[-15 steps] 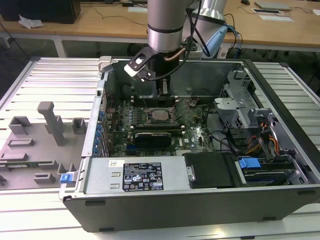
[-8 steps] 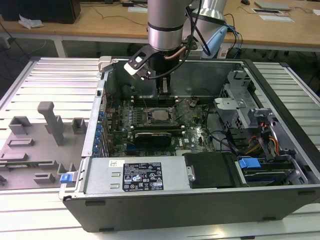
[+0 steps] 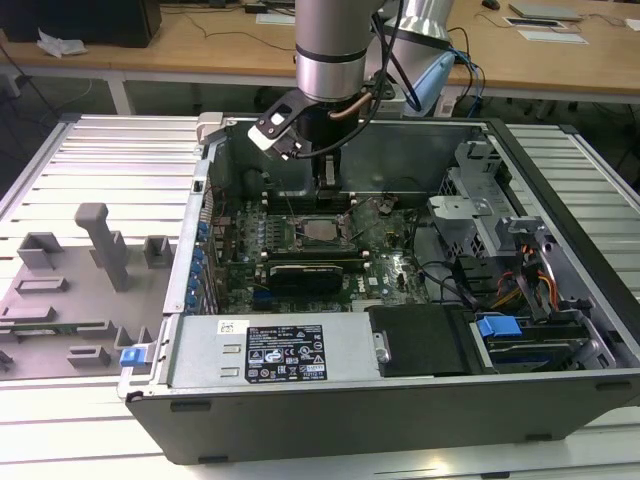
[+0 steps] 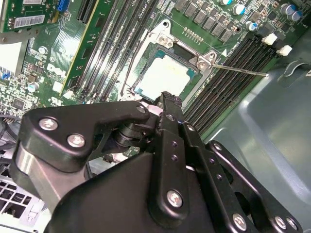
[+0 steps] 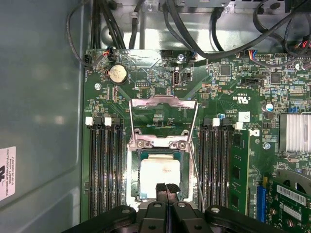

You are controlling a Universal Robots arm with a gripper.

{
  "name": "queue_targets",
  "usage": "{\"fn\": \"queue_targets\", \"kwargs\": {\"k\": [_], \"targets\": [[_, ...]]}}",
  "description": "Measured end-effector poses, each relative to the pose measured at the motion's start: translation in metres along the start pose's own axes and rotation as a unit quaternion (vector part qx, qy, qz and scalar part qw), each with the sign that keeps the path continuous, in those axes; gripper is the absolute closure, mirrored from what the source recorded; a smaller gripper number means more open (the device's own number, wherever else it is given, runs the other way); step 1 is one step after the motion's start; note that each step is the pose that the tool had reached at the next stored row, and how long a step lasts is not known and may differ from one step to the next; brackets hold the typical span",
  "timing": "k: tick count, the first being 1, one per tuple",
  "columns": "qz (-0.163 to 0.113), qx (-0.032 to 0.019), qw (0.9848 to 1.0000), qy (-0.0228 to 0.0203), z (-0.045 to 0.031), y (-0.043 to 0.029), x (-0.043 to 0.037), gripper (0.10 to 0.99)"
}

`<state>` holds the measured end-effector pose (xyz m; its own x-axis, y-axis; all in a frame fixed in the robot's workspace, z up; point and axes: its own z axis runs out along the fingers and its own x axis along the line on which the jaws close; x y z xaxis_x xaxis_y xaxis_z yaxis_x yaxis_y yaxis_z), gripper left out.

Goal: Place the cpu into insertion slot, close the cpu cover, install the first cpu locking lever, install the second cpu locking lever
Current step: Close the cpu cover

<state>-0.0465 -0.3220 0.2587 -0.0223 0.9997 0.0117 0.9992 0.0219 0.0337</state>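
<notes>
tool (image 5: pixel 167 187) closed tight, empty | tip above cpu (image 5: pixel 158 172) edge | cpu cover (image 5: pixel 158 142) raised beside cpu

A slatted metal desk (image 3: pixel 100 150) carries an open computer case (image 3: pixel 400 420). Grey fixtures (image 3: pixel 97 245) stand on the desk just beside the case, on the exterior view's left.

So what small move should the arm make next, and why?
Probably shift the gripper toward the raised cpu cover to tip it down: the cpu already sits in the insertion slot, uncovered, and the closed fingers hold nothing.
</notes>
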Motion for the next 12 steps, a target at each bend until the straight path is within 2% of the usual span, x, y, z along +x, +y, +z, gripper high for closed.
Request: {"fn": "queue_targets", "kwargs": {"k": [7, 12], "targets": [[0.0, 0.0002, 1.0, -0.0008, -0.0015, 0.0001, 0.0, 0.98], [0.0, 0.0, 1.0, -0.001, -0.0122, 0.0004, 0.0002, 0.98]]}}
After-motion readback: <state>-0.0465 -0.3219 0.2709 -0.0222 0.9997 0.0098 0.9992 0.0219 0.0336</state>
